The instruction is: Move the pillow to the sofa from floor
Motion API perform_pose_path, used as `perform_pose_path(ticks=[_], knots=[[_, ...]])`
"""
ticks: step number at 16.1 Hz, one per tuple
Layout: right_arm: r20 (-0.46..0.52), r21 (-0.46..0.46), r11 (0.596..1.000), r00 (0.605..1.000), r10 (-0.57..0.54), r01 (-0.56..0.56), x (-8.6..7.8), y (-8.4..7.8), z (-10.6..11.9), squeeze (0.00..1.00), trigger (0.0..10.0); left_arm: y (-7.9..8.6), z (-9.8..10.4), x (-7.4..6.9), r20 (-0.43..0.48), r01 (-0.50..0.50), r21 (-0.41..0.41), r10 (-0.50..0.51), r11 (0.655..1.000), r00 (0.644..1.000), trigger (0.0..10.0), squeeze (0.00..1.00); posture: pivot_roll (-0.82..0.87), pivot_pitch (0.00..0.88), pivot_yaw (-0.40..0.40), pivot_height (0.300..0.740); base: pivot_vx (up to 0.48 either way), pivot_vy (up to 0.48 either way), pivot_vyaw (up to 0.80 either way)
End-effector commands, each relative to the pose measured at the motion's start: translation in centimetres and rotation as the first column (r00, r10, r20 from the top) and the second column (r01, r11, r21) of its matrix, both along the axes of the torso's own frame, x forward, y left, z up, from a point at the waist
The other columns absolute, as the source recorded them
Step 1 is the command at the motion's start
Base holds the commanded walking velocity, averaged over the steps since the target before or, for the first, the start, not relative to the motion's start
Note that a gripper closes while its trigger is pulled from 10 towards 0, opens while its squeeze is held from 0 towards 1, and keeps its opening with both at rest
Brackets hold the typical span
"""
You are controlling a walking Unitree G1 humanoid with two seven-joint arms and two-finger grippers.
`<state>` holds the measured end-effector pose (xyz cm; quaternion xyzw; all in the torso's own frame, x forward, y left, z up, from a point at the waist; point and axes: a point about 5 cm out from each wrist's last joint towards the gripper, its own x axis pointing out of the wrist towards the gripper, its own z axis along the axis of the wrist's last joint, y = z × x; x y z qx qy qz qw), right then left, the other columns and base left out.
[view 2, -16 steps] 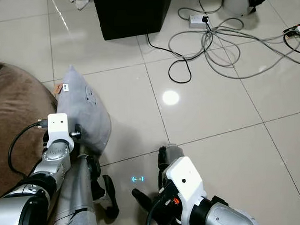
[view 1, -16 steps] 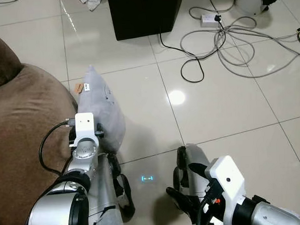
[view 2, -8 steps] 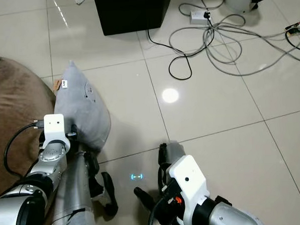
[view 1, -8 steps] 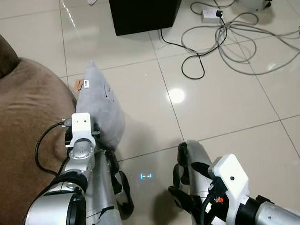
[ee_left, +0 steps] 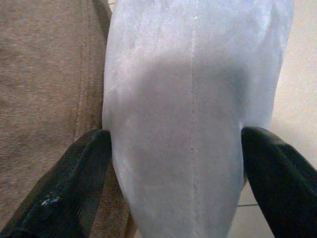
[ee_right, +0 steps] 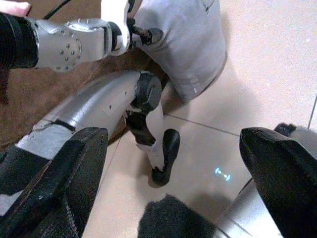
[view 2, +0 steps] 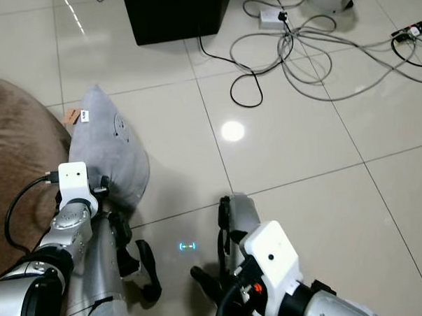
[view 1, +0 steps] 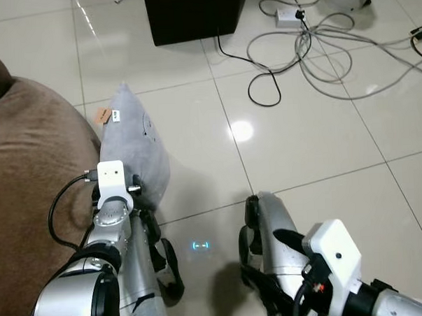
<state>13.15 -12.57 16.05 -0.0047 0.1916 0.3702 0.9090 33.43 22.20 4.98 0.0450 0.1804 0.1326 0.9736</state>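
A grey pillow (view 1: 130, 151) stands on its edge on the tiled floor, leaning against the brown sofa (view 1: 30, 180) on my left. My left gripper (ee_left: 178, 163) is open around the pillow's near end, with one black finger (ee_left: 74, 178) on each side. In the eye views the white wrist camera (view 1: 111, 178) hides those fingers. My right gripper (ee_right: 173, 198) hangs open low at the right, beside my right leg, holding nothing.
A black cabinet (view 1: 194, 15) stands on the floor ahead. Grey and black cables (view 1: 311, 48) and a power strip (view 1: 287, 15) sprawl at the far right. My own legs (view 1: 270, 225) stand below. Bare tiles lie to the right of the pillow.
The whole picture has shifted a little, so the camera moved. My left gripper is still open around the pillow, which stays against the sofa. The right arm still hangs low.
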Motion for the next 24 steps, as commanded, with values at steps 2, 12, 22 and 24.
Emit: perform_pose_path(ticks=[2, 12, 22, 24], knots=[[-0.009, 0.000, 1.000, 1.000, 0.004, -0.004, -0.7, -0.5, 0.2, 0.00, 10.0, 0.6, -1.6, -1.3, -0.077, -0.012, 0.001, 0.012, 1.000, 0.997, 5.7, 0.00, -0.34, 0.400, -0.063, 0.538, 0.000, 0.000, 0.00], [0.007, 0.053, 0.997, 0.998, 0.059, -0.059, -1.3, -1.6, 1.0, 0.00, 10.0, 1.5, -1.5, -1.5, -0.069, -0.035, 0.050, 0.039, 0.998, 0.997, 0.0, 0.00, -0.34, 0.391, -0.087, 0.538, 0.000, 0.000, 0.00], [0.011, 0.073, 0.994, 0.997, 0.076, -0.076, -1.6, -1.9, 1.3, 0.00, 10.0, 1.9, -1.5, -1.8, -0.064, -0.056, 0.065, 0.060, 0.996, 0.996, 0.0, 0.00, -0.34, 0.378, -0.092, 0.538, 0.000, 0.000, 0.00], [0.012, 0.072, 0.995, 0.997, 0.073, -0.074, -1.6, -1.9, 1.3, 0.00, 10.0, 1.9, -1.4, -1.6, -0.060, -0.052, 0.061, 0.056, 0.997, 0.997, 0.0, 0.00, -0.34, 0.377, -0.088, 0.538, 0.000, 0.000, 0.00]])
